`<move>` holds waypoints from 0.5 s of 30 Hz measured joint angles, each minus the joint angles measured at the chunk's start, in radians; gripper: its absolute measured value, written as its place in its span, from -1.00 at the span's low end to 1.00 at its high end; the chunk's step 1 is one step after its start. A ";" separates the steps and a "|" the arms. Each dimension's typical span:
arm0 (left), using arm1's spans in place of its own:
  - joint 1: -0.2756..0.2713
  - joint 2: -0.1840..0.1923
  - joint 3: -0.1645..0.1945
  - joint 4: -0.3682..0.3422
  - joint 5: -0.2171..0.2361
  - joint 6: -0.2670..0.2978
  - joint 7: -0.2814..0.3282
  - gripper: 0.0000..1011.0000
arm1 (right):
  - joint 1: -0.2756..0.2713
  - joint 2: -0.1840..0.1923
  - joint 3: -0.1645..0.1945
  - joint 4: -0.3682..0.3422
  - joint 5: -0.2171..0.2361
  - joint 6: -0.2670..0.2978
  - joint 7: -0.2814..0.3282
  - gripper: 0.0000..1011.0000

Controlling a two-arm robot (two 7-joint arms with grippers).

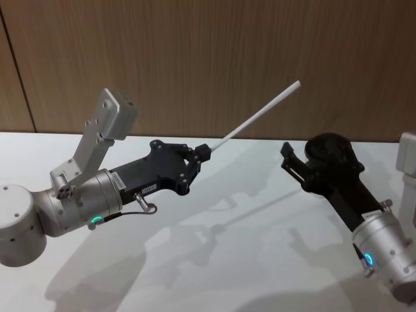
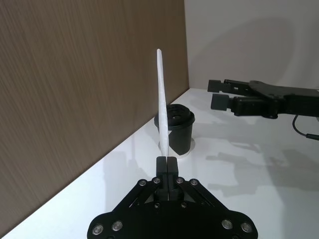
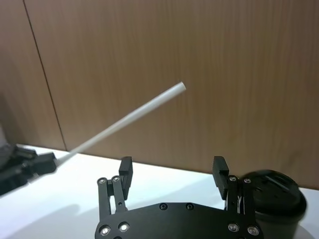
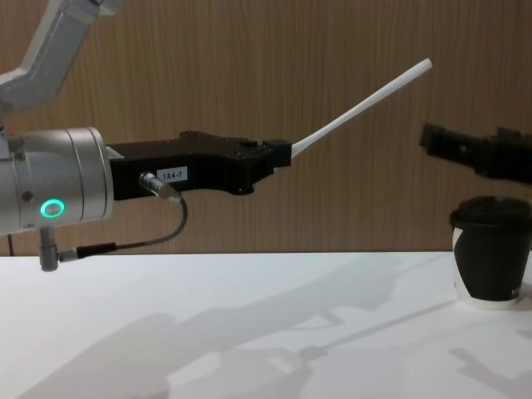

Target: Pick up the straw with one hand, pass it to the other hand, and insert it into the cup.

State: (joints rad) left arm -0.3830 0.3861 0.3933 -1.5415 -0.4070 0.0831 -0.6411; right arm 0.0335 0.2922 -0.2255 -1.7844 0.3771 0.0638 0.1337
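**Straw (image 4: 362, 104) being held aloft by its lower end, ready for the hand-over**

The straw is hanging in the air well above the worktop (image 4: 249, 332). It is slanting up and toward the robot's right, with its free tip showing against the wooden wall (image 1: 195, 52). The left claw (image 4: 287, 150) is pinching it at the very bottom end, jaws clamped tight on it, and this is leaving nearly the whole length bare. That bare length is most likely being offered so that the other claw has room to take hold. The left arm is reaching forward and inward, roughly level, so the straw is standing out beyond the claw's tip.

The right claw (image 1: 289, 159) is waiting near the straw but apart from it, on its right side. Its jaws are spread wide with nothing between them. Its arm is coming in from the robot's right, with the claw pointing toward the left claw. The wide spread is probably there to let the thin straw slip between the jaws without fine aiming.

The cup (image 4: 490, 249) is standing upright on the worktop at the robot's right, lid on, below the right claw. Judging by that, only a short path is awaiting the straw once it is passed.
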 joint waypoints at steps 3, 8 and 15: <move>0.000 0.000 0.000 0.000 0.000 0.000 0.000 -0.98 | 0.010 -0.012 0.001 -0.006 0.028 0.009 0.015 0.98; -0.001 0.001 0.001 0.000 -0.001 0.000 -0.001 -0.98 | 0.025 -0.036 0.005 -0.017 0.087 0.029 0.038 0.98; -0.001 0.001 0.001 0.000 -0.001 0.000 -0.002 -0.98 | 0.042 -0.070 0.016 -0.031 0.171 0.059 0.058 0.98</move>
State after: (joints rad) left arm -0.3836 0.3867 0.3939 -1.5414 -0.4083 0.0828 -0.6429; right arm 0.0751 0.2225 -0.2096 -1.8151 0.5486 0.1228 0.1913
